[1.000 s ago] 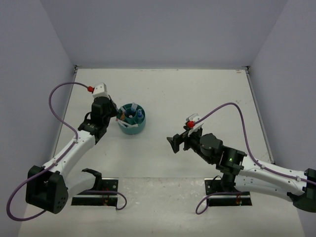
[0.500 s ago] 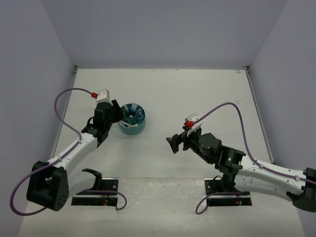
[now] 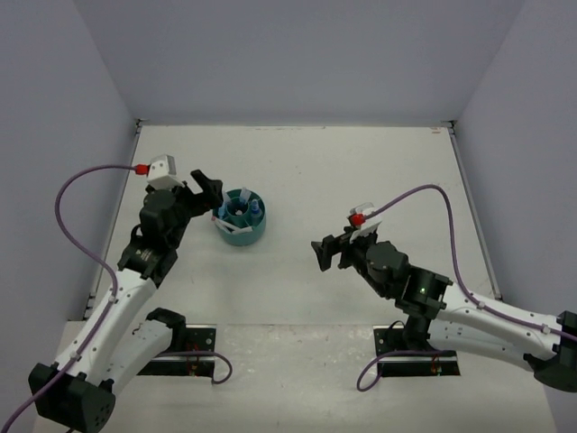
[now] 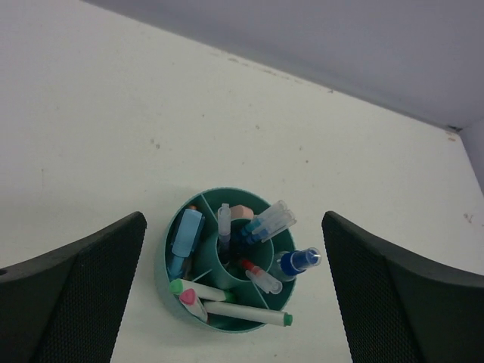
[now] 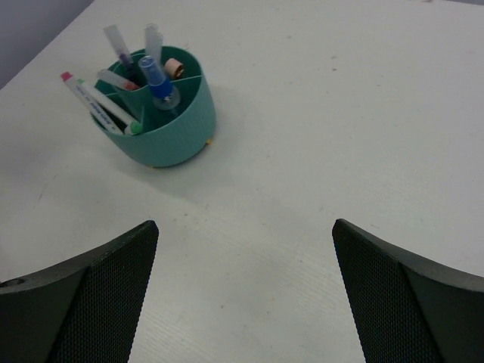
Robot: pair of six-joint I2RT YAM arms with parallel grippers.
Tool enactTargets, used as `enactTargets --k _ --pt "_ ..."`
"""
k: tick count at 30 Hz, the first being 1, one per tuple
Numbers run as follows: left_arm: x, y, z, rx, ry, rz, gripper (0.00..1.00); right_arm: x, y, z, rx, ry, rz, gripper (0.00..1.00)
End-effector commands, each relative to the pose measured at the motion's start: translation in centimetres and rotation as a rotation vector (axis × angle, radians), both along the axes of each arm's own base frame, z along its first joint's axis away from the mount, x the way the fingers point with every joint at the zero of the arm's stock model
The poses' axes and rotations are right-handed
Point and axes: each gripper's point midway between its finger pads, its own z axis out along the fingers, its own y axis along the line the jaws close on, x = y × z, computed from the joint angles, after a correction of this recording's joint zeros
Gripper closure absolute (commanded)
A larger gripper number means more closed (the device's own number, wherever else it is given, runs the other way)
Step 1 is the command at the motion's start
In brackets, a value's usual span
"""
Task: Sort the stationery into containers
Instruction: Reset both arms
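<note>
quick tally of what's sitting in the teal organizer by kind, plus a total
white pens: 3
clear-capped pens: 4 (two overlap, so this count is less sure)
stubby markers: 2
blue-capped bottle: 1
total: 10 items in the teal organizer
</note>
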Motion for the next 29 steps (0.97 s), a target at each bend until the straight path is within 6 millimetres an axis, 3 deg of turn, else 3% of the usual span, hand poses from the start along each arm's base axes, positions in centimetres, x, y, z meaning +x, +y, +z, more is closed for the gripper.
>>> enactTargets --k 1,4,7,11,16,20,29 --pt "-2.7 1.6 2.4 0.113 0.025 -0.005 0.00 1.0 -7.0 4.8 0.053 -0.024 -0.326 0.01" --pt "-4.4 3.6 2.8 0.177 0.072 0.057 0.00 -0.3 -11.1 7.1 0.101 0.002 -0.427 0.01" --pt "-5.9 5.2 3.2 0.239 0.071 0.093 0.00 -1.4 -13.9 8.7 0.147 -0.011 -0.454 0.01" --pt "-8.2 6.9 3.3 0.271 -0.045 0.132 0.00 -2.7 -17.3 8.8 0.156 0.003 -0.508 0.01" --pt "-9.3 8.5 1.7 0.234 -0.098 0.223 0.00 -3.3 -18.2 7.8 0.157 0.008 -0.505 0.01" --pt "-9.9 9.0 2.5 0.220 -0.136 0.244 0.00 -3.1 -17.7 5.7 0.147 0.019 -0.508 0.01" --pt "-9.5 8.6 1.1 0.230 -0.081 0.227 0.00 -3.0 -18.2 4.8 0.159 0.021 -0.545 0.01"
